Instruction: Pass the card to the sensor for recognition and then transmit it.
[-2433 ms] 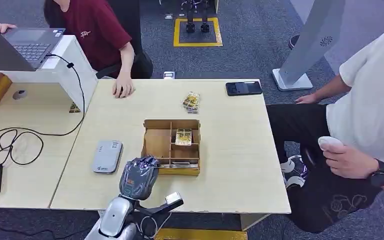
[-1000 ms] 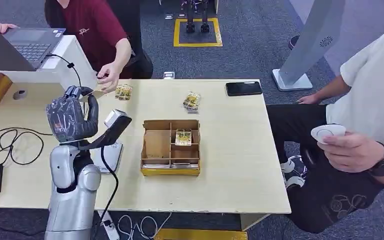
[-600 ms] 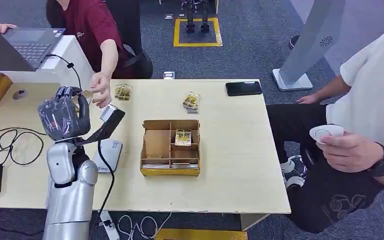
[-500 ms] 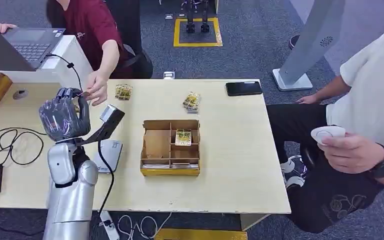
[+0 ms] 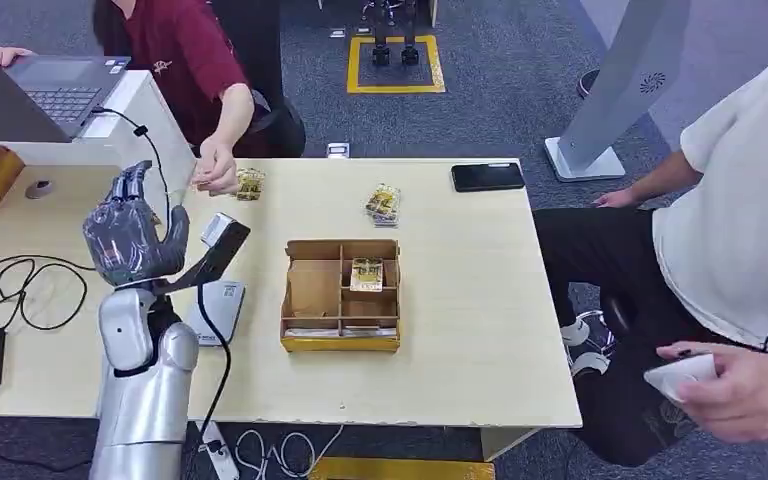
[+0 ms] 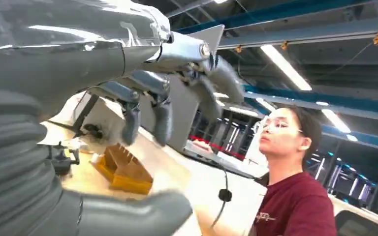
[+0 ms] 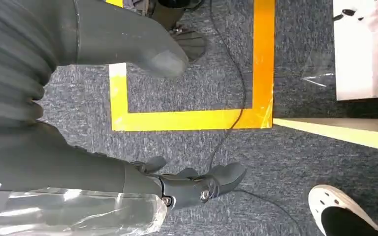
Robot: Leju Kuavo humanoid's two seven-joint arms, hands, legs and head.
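Head view showed the left hand [image 5: 132, 232] raised above the bench [image 5: 460, 330], fingers spread wide and holding nothing. Just past its fingertips, the hand of a person in a dark red shirt [image 5: 216, 170] held what looked like the card [image 5: 203, 185], right beside a small stack of cards [image 5: 249, 183]. My guess was that the hand-over step was done and the card was passed on. The grey card reader [image 5: 218, 310] lay on the bench below the hand and a bit to its right. The next move probably called for lowering the hand and picking up a new card.

The card was tiny and hard to make out. The wrist camera hid part of the reader. In the right wrist view, the right hand [image 7: 197, 182] hung over the floor, fingers loosely open and empty.
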